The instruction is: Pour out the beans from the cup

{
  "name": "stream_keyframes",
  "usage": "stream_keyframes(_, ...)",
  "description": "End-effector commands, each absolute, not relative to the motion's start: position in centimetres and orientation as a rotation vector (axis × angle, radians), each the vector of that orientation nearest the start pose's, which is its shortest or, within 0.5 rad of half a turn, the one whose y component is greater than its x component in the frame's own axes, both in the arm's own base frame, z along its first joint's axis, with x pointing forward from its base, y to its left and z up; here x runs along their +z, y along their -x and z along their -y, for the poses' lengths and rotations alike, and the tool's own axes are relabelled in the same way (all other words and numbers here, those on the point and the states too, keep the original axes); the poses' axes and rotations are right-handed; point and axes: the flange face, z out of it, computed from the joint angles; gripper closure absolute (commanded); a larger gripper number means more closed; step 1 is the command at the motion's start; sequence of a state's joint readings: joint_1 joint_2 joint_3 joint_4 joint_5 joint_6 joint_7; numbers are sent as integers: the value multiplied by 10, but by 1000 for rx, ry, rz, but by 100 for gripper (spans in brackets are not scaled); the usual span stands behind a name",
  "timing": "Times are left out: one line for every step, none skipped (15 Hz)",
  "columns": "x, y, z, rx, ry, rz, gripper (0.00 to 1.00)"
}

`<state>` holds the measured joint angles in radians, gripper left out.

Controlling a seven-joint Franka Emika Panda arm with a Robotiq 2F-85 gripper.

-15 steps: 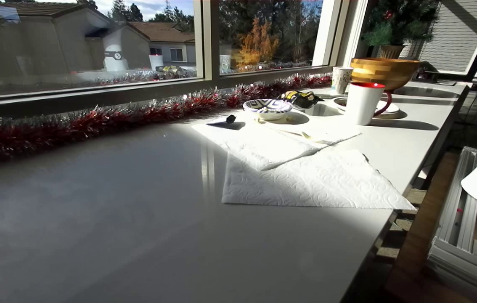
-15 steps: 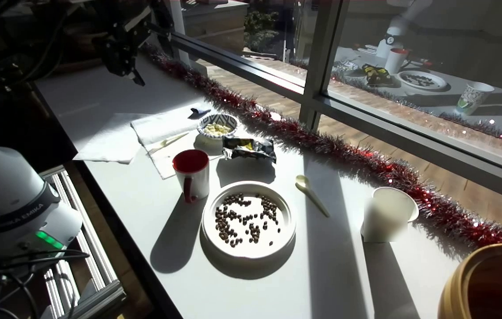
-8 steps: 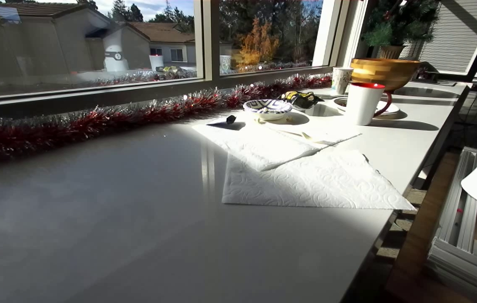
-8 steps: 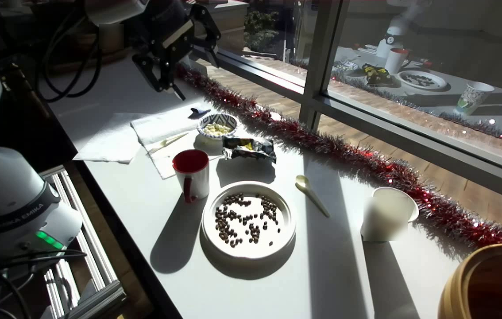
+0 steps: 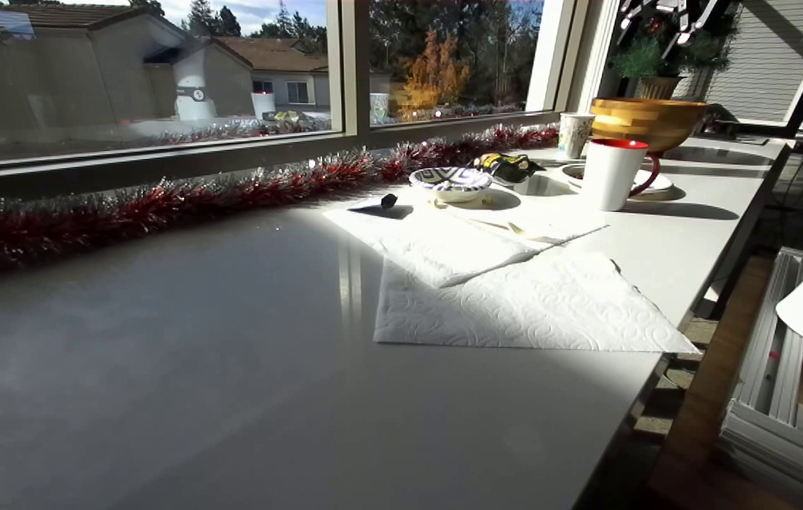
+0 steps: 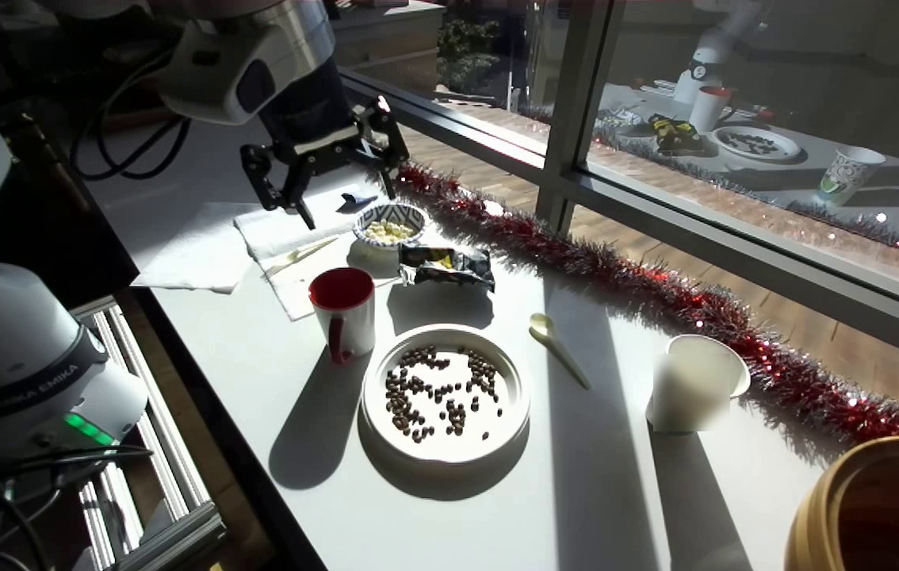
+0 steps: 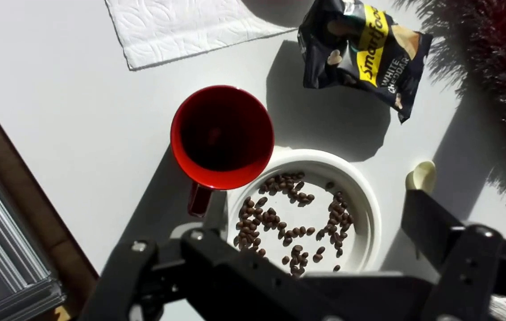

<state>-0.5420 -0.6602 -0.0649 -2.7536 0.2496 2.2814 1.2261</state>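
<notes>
The gripper [image 6: 350,208] is observed suspended above the table [image 6: 457,531], its jaws spread well apart. The cup [image 6: 356,317], white outside and red inside, is found upright on the table, just beside a white plate [image 7: 374,214] on which dark brown beans [image 7: 272,218] are scattered. The interior of the cup is deeply shadowed, and its contents cannot be determined

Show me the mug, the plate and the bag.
Mug [image 5: 611,177], in an exterior view: white outer wall.
Plate [image 6: 449,453], in an exterior view: rim.
Bag [image 7: 371,48], in the wrist view: yellow label.
</notes>
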Motion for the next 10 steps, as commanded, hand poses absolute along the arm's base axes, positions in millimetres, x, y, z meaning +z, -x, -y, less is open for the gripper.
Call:
stream_keyframes(412,-287,211,84,1431,-2477,0)
stream_keyframes(404,-283,216,129,1374,-2505,0)
stream_keyframes(395,-279,222,161,1308,-2528,0)
stream_keyframes(387,-275,229,184,1240,-2553,0)
stream_keyframes(377,-270,238,208,1185,-2578,0)
stream_keyframes(369,-266,243,218,1143,-2588,0)
stream_keyframes(358,-262,249,227,1101,-2606,0)
stream_keyframes(349,-261,252,264,1082,-2609,0)
stream_keyframes(341,-261,255,254,1058,-2589,0)
stream_keyframes(332,-261,257,259,1089,-2584,0)
